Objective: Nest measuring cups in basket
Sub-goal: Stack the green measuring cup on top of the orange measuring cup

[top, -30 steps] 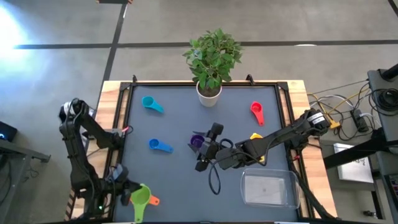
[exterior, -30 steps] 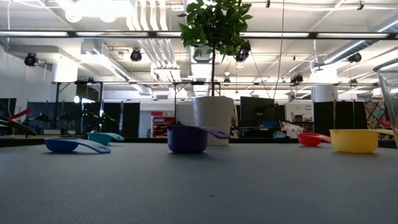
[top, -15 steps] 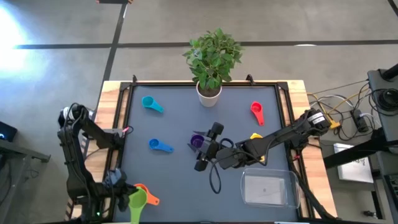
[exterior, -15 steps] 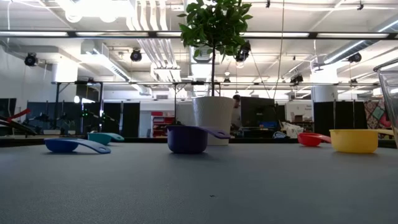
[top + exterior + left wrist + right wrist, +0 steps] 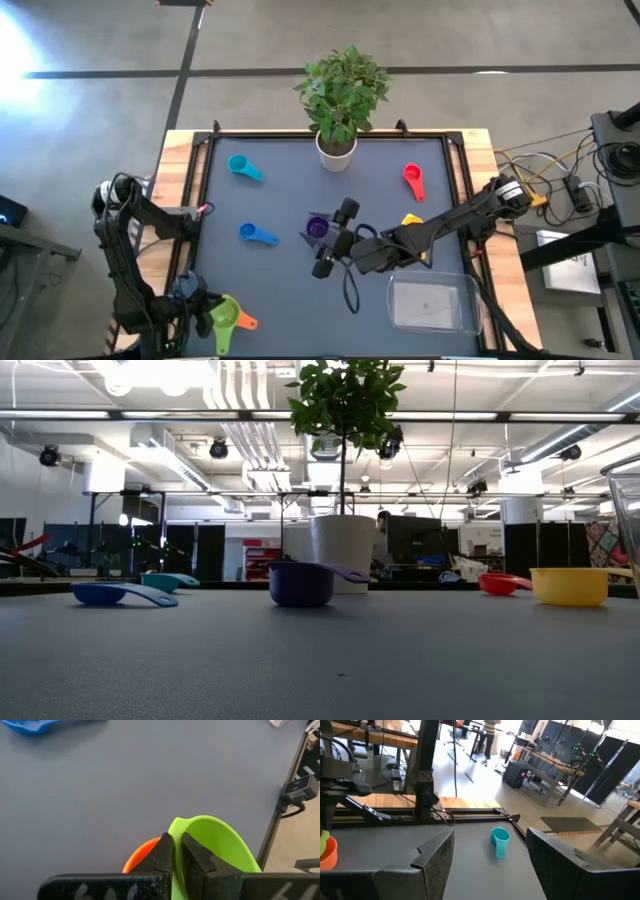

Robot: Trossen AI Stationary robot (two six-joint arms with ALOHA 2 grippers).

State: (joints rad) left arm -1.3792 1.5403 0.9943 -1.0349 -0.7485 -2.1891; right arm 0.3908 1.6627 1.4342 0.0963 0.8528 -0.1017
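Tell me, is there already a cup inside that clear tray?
No, seen from above the clear tray holds nothing, and the coloured cups lie scattered on the table outside it.

A plant pot [image 5: 337,148] stands at the table's [image 5: 300,290] far edge, mid-width. The basket [image 5: 432,304] lies at the near right corner. Five measuring cups [image 5: 259,235] lie scattered between them, and two more sit at the near left corner.

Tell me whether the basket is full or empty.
Empty. In the high view the basket shows only bare clear plastic; the green cup is in the left tool, other cups lie on the table.
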